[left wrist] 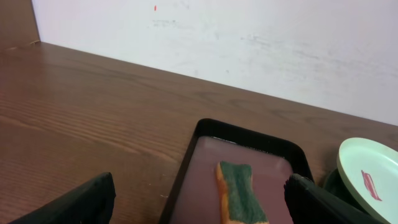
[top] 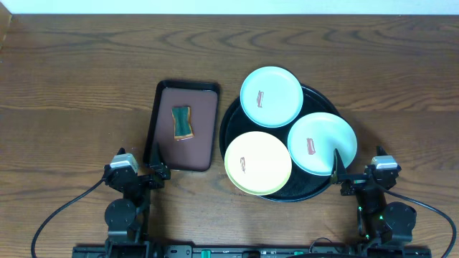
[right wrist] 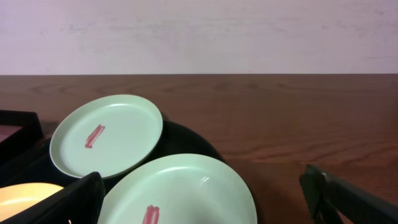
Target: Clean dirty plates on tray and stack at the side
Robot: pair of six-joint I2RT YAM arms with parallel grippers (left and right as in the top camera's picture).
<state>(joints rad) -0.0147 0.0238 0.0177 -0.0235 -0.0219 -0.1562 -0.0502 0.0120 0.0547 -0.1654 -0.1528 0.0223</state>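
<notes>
Soft, even, bright light covers the tabletop [top: 72, 72], leaving only faint shadows. The glossy tray [top: 315, 188] shows a dull sheen along its rim. The overhead view is sharp. In the wrist views the left fingers [left wrist: 81, 202] and right fingers [right wrist: 68, 202] are dark and blurred.

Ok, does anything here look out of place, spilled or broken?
Nothing spilled or broken. All three plates carry a reddish smear: the far mint plate, the near mint plate and the yellow plate. They crowd the black tray, each hanging over its rim. The sponge lies slightly askew in the brown tray.
</notes>
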